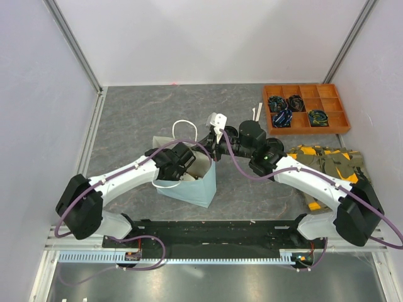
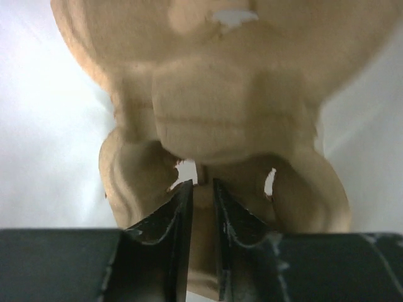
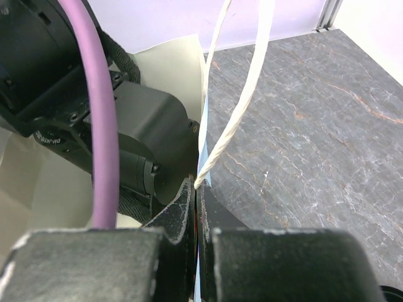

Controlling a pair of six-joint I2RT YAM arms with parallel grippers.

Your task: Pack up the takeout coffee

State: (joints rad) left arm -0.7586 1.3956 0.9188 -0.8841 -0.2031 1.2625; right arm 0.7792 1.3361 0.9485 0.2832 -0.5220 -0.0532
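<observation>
The light-blue paper bag (image 1: 192,187) stands open mid-table. My left gripper (image 1: 184,165) reaches down into its mouth. In the left wrist view it (image 2: 198,185) is slightly open at a thin rib of the tan moulded-pulp carrier (image 2: 220,107), which fills that view against the bag's pale inside. My right gripper (image 1: 212,148) is at the bag's right rim. In the right wrist view it (image 3: 196,189) is shut on the bag's edge (image 3: 203,119), just below the white cord handle (image 3: 242,100). The takeout coffee cup and its black lid are hidden.
An orange compartment tray (image 1: 306,108) holding dark bundles sits at the back right. A camouflage and yellow cloth pile (image 1: 327,162) lies at the right. A small white stick (image 1: 256,112) lies by the tray. The bag's other white handle (image 1: 182,126) hangs at its front.
</observation>
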